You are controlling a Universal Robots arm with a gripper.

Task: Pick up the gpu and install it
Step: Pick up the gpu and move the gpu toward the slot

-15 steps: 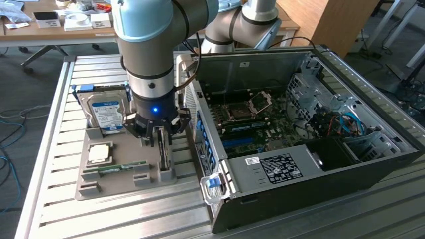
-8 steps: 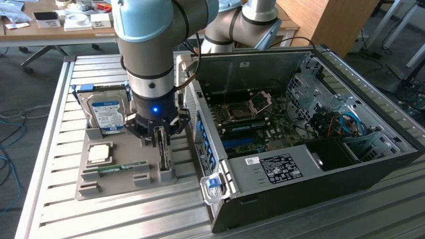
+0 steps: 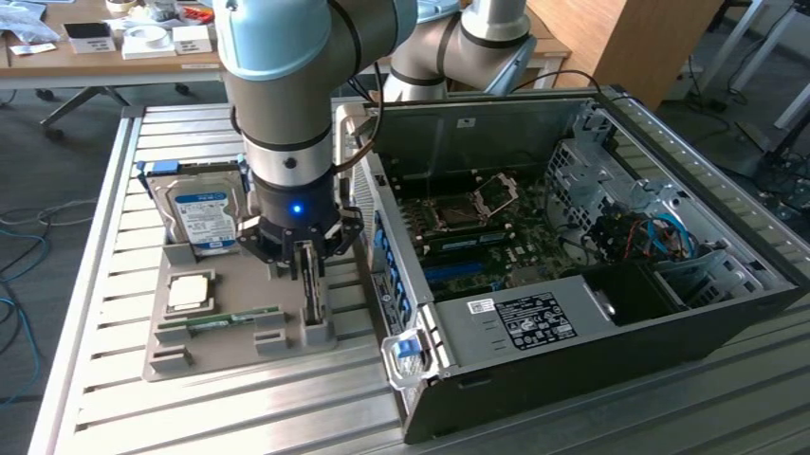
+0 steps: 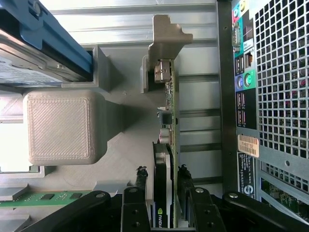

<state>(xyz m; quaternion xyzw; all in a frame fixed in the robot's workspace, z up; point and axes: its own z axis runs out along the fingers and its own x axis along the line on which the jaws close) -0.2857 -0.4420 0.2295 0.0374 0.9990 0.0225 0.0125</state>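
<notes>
While the arm is parked low over the grey parts tray (image 3: 177, 353) on the bench (image 3: 253, 417), the gripper (image 4: 161, 170) has one finger on each side of the gpu (image 4: 170, 121) and isn't clamped on it yet, with a gap still showing between finger and card as far as I can make out from the wrist view. Thing is, the gpu is standing on its edge down in its slot in the tray, so I'd call it not grabbed or lifted yet. The hard drive (image 3: 203, 218) and RAM stick (image 3: 234, 320) sit in their own spots in the same tray, nothing touching them. The PC case (image 3: 708, 313) lies open on its side just beside the tray, motherboard (image 3: 506, 237) exposed and no card seated in it, so pretty much the whole install half is left to do
</notes>
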